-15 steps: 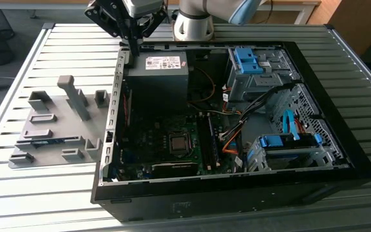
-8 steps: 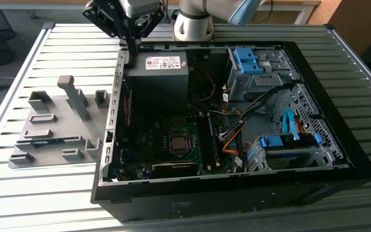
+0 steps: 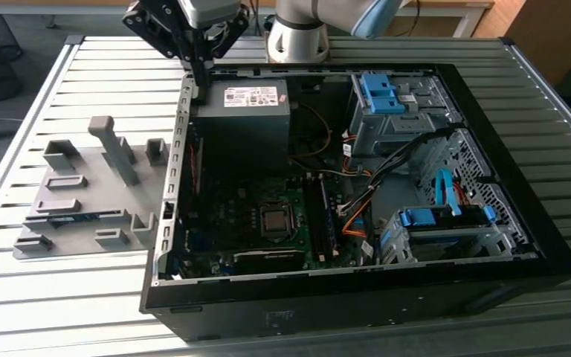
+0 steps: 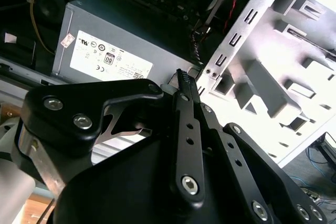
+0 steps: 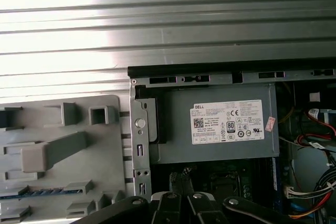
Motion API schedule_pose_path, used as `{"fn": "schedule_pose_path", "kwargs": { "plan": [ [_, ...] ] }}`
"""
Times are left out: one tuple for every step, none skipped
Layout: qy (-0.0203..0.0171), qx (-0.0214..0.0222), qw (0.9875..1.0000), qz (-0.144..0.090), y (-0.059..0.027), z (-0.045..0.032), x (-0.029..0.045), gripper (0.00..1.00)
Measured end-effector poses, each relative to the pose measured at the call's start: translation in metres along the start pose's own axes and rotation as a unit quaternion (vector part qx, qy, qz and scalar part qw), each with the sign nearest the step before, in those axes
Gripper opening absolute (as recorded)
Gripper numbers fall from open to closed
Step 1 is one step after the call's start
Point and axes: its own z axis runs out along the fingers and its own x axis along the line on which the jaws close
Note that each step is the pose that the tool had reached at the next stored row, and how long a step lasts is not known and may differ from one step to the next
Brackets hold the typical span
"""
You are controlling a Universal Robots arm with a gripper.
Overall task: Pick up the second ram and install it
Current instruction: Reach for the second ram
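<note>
The second ram (image 5: 31, 192) lies as a thin blue-green strip in a slot of the grey fixture (image 5: 52, 150), on the table beside the open computer case; in the exterior view the ram (image 3: 72, 217) sits near the fixture's front. My gripper (image 3: 203, 93) hangs above the case's wall on the exterior view's left, next to the power supply (image 3: 250, 111). Its fingers are shut together with nothing between them, as seen in both wrist views (image 4: 182, 74) (image 5: 181, 177). It is well apart from the ram. The memory slots (image 3: 320, 216) run beside the processor socket on the motherboard.
The black case (image 3: 365, 297) lies open on a slatted metal table (image 3: 47, 312). Drive bays with blue latches (image 3: 380, 93) (image 3: 434, 217) and loose cables (image 3: 365, 208) crowd the exterior view's right. The fixture carries upright grey blocks (image 3: 117, 149).
</note>
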Motion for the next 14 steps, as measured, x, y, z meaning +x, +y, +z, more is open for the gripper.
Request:
{"fn": "schedule_pose_path", "kwargs": {
  "plan": [
    [0.0,0.0,1.0,0.0,0.0,0.0,0.0005,0.11],
    [0.0,0.0,1.0,0.0,-0.0001,0.0001,0.0011,0.11],
    [0.0,0.0,1.0,0.0,-0.0001,0.0001,0.0016,0.11],
    [0.0,0.0,1.0,0.0,-0.0002,0.0002,0.0021,0.11],
    [0.0,0.0,1.0,0.0,-0.0002,0.0002,0.0026,0.11],
    [0.0,0.0,1.0,0.0,-0.0002,0.0003,0.0031,0.11],
    [0.0,0.0,1.0,0.0,-0.0003,0.0003,0.0037,0.11],
    [0.0,0.0,1.0,0.0,-0.0003,0.0004,0.0042,0.11],
    [0.0,0.0,1.0,0.0,-0.0004,0.0004,0.0048,0.11],
    [0.0,0.0,1.0,0.0,-0.0004,0.0005,0.0054,0.11],
    [0.0,0.0001,1.0,0.0,-0.0005,0.0005,0.006,0.11],
    [0.0,0.0,1.0,0.0,-0.0005,0.0005,0.0065,0.11],
    [0.0,0.0,1.0,0.0,-0.0006,0.0006,0.0071,0.11],
    [0.0001,0.0,1.0,0.0,-0.0006,0.0006,0.0077,0.11]
  ]
}}
